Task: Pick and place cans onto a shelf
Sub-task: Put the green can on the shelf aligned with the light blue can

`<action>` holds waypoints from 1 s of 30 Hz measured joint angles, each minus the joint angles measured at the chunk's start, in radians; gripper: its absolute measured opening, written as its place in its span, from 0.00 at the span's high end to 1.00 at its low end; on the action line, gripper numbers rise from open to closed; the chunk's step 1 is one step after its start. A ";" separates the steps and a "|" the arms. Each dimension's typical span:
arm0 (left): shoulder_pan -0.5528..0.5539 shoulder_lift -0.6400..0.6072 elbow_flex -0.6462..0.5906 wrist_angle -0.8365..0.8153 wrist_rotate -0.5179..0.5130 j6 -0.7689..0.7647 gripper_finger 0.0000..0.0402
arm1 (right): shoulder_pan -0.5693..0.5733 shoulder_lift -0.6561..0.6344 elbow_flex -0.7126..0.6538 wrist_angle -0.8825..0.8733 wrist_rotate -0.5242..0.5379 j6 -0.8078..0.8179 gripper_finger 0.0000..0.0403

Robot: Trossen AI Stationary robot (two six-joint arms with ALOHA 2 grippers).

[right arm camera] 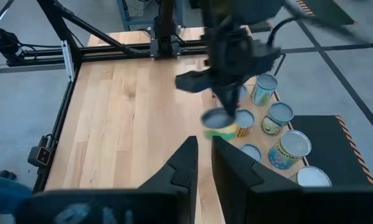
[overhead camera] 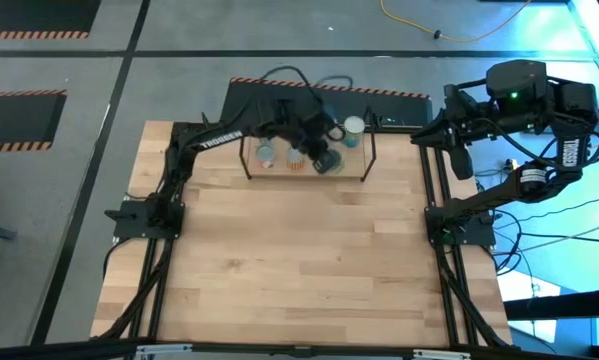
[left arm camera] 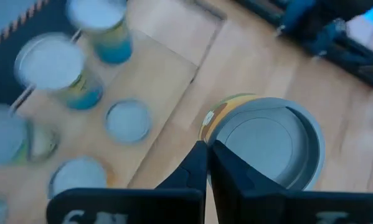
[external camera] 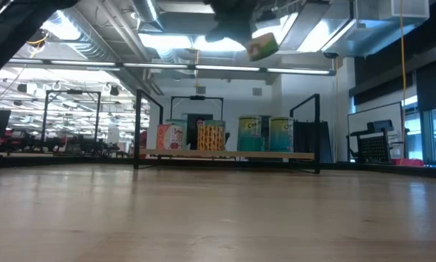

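The near part of the wooden surface (overhead camera: 309, 260) carries no cans; everything sits at the far edge, where the shelf (overhead camera: 307, 168) stands with its light board and black wire frame. From table height, four cans show in a row on the board: a reddish-white one (external camera: 171, 136), an orange one (external camera: 211, 136) and two teal ones (external camera: 250, 135) (external camera: 281, 135). The right wrist view shows more silver tops there, perhaps six in all, though the exact count is hard to tell. The left tool (overhead camera: 324, 150) hangs above the shelf, clenched on one more can (external camera: 263, 46), which is lifted clear of the board and tilted; its grey top and yellowish side fill the left wrist view. The right tool (overhead camera: 454, 140) waits off the far right corner of the surface, its fingers close together and holding nothing. Judged from this, the task looks nearly finished: most cans already stand on the shelf, and the held can has yet to be lowered into a free spot among them and let go. No can remains loose on the surface in any view.
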 joint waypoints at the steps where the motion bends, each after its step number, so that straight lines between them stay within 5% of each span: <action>1: 0.013 0.000 0.000 -0.001 0.003 -0.007 1.00 | 0.000 0.000 0.000 0.000 -0.001 0.000 0.88; 13: 0.096 0.034 0.004 0.197 0.025 0.004 1.00 | 0.000 0.000 0.000 0.000 0.000 -0.013 0.88; 30: 0.105 0.224 0.002 0.269 0.031 0.052 1.00 | 0.000 0.001 0.000 0.000 0.000 -0.024 0.88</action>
